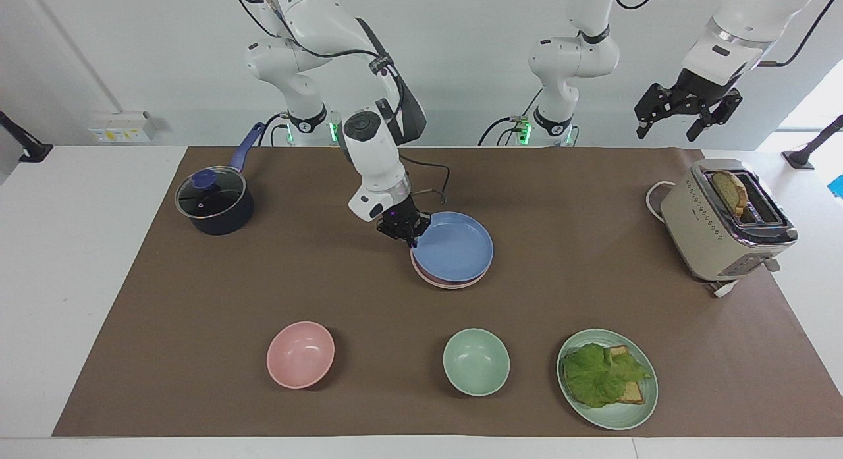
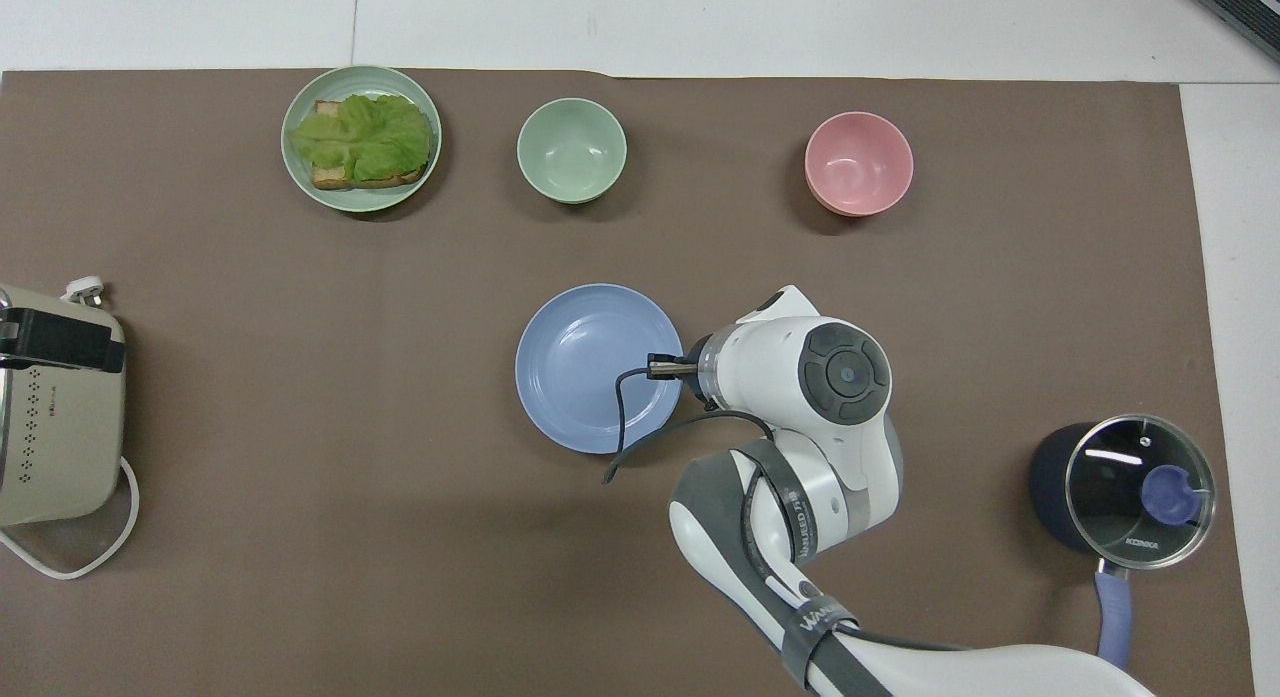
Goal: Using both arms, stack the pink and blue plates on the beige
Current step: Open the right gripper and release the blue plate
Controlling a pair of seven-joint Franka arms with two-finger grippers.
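With the blue plate (image 1: 453, 247) sitting on the pink plate (image 1: 448, 282) and beige plate at mid-table, only their rims showing beneath, the right gripper (image 1: 403, 229) is pinching the blue rim, fingers closed on it. Stacking looks almost finished; releasing and lifting clear comes next. The left gripper (image 1: 685, 110) is waiting open above the toaster (image 1: 718, 228).

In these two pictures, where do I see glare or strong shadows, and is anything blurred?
Overhead view: white glare streaks lie on the glass lid of the pot; soft shadows sit beside the pink bowl and the green bowl. Facing view: bright daylight washes out the corner above the toaster; the right gripper at the blue plate looks sharp, with no motion blur.
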